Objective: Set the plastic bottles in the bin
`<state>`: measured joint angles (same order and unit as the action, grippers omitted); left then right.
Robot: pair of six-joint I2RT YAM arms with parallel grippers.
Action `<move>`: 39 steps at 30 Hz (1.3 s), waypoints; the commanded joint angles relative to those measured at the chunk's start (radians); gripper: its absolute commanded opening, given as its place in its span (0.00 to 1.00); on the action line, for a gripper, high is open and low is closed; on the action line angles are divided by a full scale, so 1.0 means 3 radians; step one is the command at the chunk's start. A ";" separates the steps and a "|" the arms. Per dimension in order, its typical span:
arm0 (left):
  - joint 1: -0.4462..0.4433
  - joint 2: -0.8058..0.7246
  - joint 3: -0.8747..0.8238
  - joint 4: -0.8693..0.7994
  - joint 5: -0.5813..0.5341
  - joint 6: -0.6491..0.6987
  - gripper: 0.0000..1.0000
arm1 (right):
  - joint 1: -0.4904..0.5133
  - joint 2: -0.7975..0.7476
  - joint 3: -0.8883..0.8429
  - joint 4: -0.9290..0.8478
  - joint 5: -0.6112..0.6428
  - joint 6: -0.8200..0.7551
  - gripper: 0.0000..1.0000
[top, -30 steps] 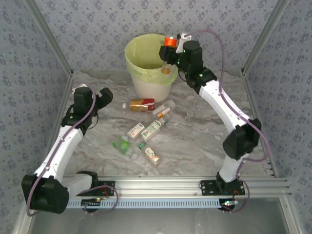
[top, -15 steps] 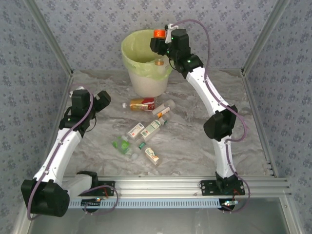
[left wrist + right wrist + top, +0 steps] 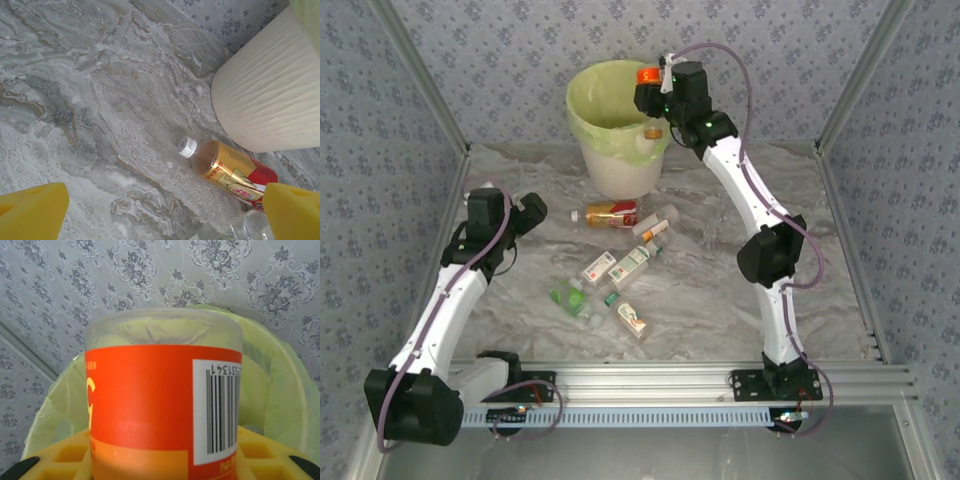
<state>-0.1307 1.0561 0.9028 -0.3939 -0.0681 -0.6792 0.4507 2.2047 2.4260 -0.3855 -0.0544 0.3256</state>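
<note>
right gripper (image 3: 651,100): pinching orange-label bottle (image 3: 162,400), upper centre of overhead frame
orange-label bottle: over right side of bin opening, barcode facing wrist camera
bin (image 3: 620,172): upper centre, yellow-green bag liner (image 3: 595,115), upright on table (image 3: 720,280)
left gripper (image 3: 534,207): spread wide, nothing between yellow fingers (image 3: 32,212), left of overhead frame
loose bottles (image 3: 612,272): lying mid-frame on table, below bin
red-gold bottle (image 3: 230,172): on its side, near bin base, white cap
</note>
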 commanded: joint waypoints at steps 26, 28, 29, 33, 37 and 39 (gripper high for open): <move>0.0020 0.0231 -0.0029 0.0143 0.0263 -0.0073 0.99 | -0.0046 0.0636 0.0661 0.0715 0.0019 -0.0189 0.41; 0.0021 0.0239 -0.0028 0.0145 0.0268 -0.0067 1.00 | -0.0049 0.0540 0.0572 0.0611 0.0015 -0.0304 0.43; 0.0021 0.0247 -0.0033 0.0150 0.0267 -0.0069 0.99 | -0.0052 0.0474 0.0514 0.0570 0.0029 -0.0354 0.44; 0.0021 0.0301 -0.0026 0.0191 0.0298 -0.0087 0.99 | -0.0088 0.0256 0.0314 0.0396 0.0076 -0.0494 0.46; 0.0017 0.0364 -0.0008 0.0213 0.0355 -0.0102 0.99 | -0.0134 0.0114 0.0212 0.0108 0.0061 -0.0590 0.48; 0.0021 0.0390 0.0000 0.0230 0.0374 -0.0113 0.99 | -0.0150 0.0042 0.0125 0.0028 0.0045 -0.0651 0.49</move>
<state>-0.1307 1.1629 0.8925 -0.3531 0.0170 -0.7013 0.4225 2.2982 2.4844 -0.3004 -0.0383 0.1890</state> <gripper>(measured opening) 0.994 0.504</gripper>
